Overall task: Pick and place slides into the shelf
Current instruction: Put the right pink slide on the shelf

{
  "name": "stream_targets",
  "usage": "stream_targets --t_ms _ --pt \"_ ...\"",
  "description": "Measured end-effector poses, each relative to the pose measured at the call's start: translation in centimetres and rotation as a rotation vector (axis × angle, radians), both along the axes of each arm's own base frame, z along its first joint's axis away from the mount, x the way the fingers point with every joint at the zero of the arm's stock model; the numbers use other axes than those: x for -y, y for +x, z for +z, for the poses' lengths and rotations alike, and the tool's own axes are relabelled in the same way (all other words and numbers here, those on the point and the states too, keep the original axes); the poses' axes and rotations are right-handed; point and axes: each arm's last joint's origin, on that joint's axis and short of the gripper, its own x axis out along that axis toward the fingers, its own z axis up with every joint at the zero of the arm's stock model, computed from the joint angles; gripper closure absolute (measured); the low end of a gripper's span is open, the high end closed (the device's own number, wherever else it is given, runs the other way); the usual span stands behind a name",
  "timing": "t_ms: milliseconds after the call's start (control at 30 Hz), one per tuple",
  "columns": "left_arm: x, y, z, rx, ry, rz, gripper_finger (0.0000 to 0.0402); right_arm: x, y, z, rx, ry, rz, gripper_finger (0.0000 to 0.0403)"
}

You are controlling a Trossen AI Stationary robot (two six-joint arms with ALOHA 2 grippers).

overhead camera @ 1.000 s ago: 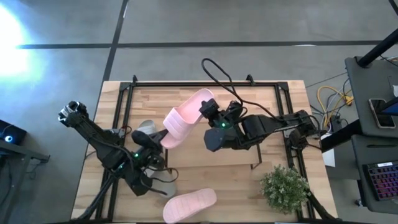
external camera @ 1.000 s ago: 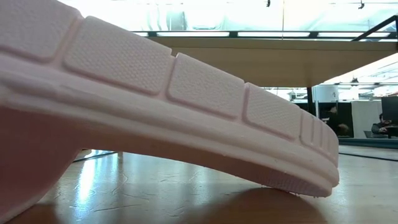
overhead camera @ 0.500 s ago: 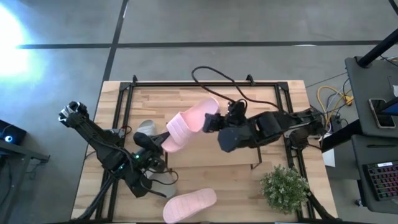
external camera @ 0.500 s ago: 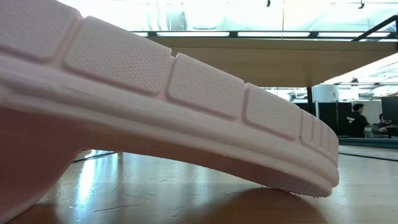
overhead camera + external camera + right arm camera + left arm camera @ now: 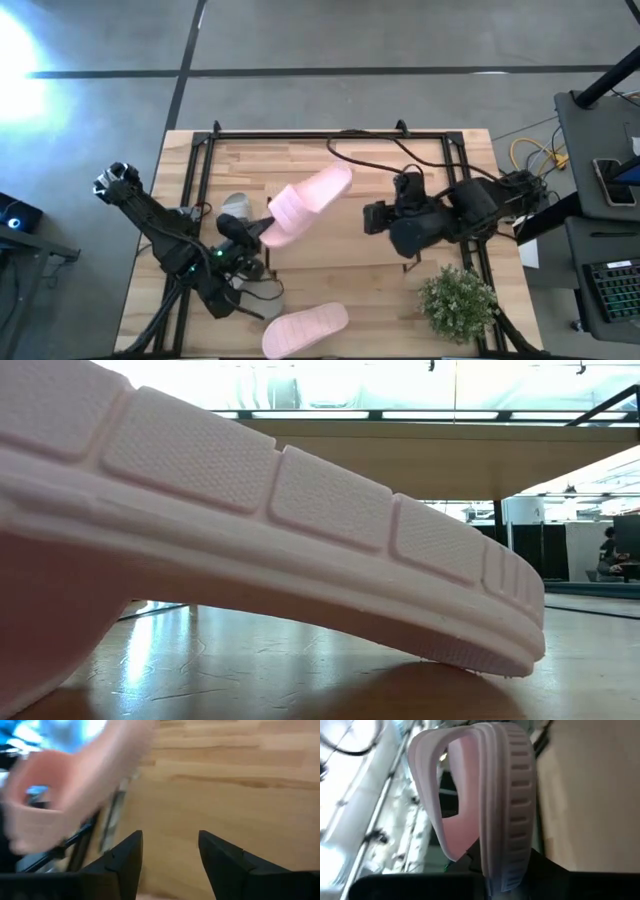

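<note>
Pink slide [image 5: 305,202]: one, pale pink, held slantwise above the light wooden plank top of the shelf [image 5: 330,160]; its broad strap end points toward the left arm. In the left wrist view the same slide [image 5: 507,805] stands edge-on, ribbed sole outward.

Left claw [image 5: 255,238]: at the strap end of that slide, closed on it (the hold shows most clearly in the left wrist view, where the sole runs down into the dark gripper body).

Right claw [image 5: 372,217]: clear of the slide, over the plank to its right, fingers [image 5: 125,857] parted with bare wood between them.

Second pink slide [image 5: 305,329]: on the tabletop at the near edge; its sole [image 5: 300,530] fills the low view.

Grey-green slide [image 5: 236,205]: just beside the left claw, partly hidden.

Plant [image 5: 457,303]: small, green, at the near right corner.
</note>
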Motion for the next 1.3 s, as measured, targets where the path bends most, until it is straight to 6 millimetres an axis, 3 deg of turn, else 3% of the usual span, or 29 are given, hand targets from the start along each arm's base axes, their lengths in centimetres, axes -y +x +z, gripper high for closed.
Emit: stream_targets --t_ms 100,233,400,567,867,1300 --pt "1.0 -0.4 -0.4 -0.09 -0.037 -0.113 0.0382 -0.1 0.2 1.2 0.093 0.008 0.082 0.0213" --pt "2.7 -1.0 -1.3 -0.214 0.06 -0.228 0.0382 0.1 1.9 1.9 0.18 0.04 0.175 0.0213" --pt "3.4 -1.5 -1.7 -0.235 0.161 -0.233 0.0382 0.2 3.8 2.0 0.265 0.122 0.259 0.0213" --pt "3.2 -1.5 -2.1 -0.253 0.255 -0.197 0.0382 -0.5 5.7 0.4 0.259 0.18 0.297 0.0213" --pt "3.4 -1.3 -1.8 -0.237 0.249 -0.205 0.0382 -0.1 8.7 -2.4 0.246 0.227 0.324 0.0213" --pt "4.3 -0.5 -0.9 -0.221 0.269 -0.258 0.0382 -0.6 11.3 -3.9 0.268 0.269 0.427 0.0213"
